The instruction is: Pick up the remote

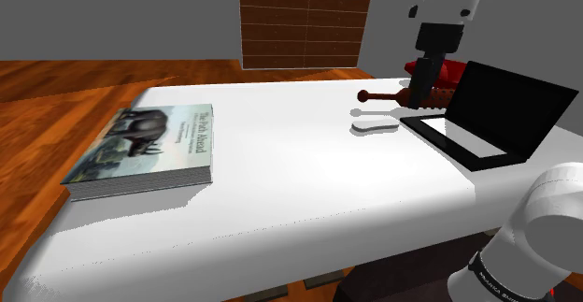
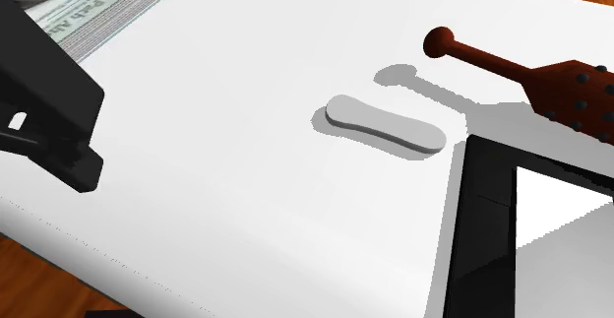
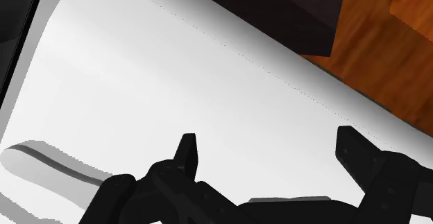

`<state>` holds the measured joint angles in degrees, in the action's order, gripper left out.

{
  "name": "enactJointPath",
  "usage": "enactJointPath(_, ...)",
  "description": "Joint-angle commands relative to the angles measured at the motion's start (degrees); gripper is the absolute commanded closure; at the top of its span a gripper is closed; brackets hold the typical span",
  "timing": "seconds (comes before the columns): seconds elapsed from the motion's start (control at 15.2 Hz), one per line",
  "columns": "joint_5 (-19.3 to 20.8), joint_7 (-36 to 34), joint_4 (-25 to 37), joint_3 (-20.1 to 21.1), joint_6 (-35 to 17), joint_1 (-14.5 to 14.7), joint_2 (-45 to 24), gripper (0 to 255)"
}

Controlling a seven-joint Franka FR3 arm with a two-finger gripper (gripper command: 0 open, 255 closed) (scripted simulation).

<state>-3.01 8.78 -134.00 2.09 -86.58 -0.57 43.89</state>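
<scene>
The pale grey, flat oblong remote (image 2: 386, 127) lay untouched on the white table (image 1: 280, 165) just beside the open black laptop (image 1: 495, 113), not between the all-black gripper's (image 3: 270, 157) wide-spread, empty fingers, so aligning, descending, grasping and lifting were apparently all left to do.

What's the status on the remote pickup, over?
Pincer open, empty, over the white tabletop. Flat pale grey oblong remote lying on it, not between the fingers. Dark red studded mallet and open black laptop close by, neither touching it.
</scene>
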Motion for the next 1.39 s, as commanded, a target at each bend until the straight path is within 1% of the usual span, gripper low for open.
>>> enactJointPath(0.0,0.0,0.0,0.0,0.0,0.0,0.0,0.0,0)
enactJointPath(0.4,6.11,14.91,-4.24,-8.16,-6.64,-0.04,-1.95,0)
enactJointPath(0.79,10.95,29.49,-4.87,-16.36,-14.5,0.15,-8.2,0)
enactJointPath(1.06,12.63,39.21,-3.25,-21.69,-19.99,0.87,-14.53,0)
enactJointPath(1.32,12.42,49.24,-0.07,-26.84,-25.25,2.23,-22.3,0)
